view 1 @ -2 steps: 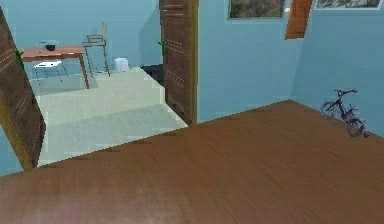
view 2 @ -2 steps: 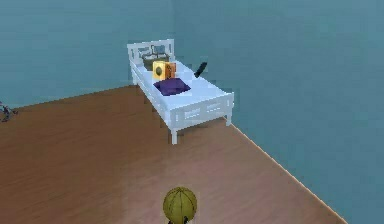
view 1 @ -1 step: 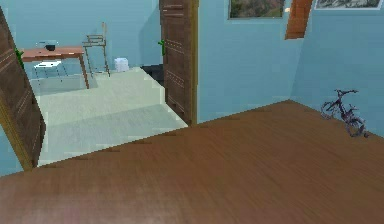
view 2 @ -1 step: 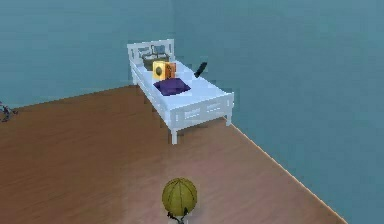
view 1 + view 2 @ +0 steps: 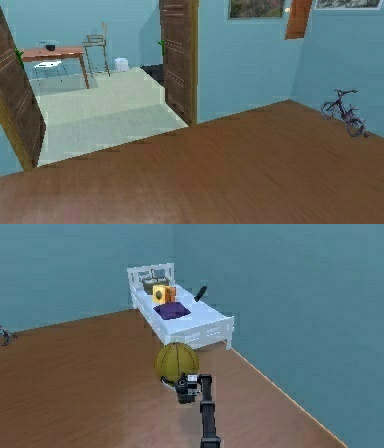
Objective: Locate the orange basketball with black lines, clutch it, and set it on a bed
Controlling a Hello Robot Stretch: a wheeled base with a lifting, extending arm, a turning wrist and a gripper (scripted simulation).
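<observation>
Arm (image 5: pixel 207 416) stretched out over the wooden floor (image 5: pixel 90 394), orange basketball (image 5: pixel 175 360) at the far end of the gripper (image 5: pixel 180 384), short of the bed (image 5: pixel 205 324); fingers' spread and hold cannot be told.

a bicycle (image 5: pixel 345 112) at the forward view's right; past the open door (image 5: pixel 178 60), table (image 5: pixel 52 53) and chair (image 5: pixel 96 42).

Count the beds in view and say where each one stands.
1. The bed stands in the arm side view's upper middle, in the corner against the blue wall, beyond the orange ball. Others could lie outside these views.
</observation>
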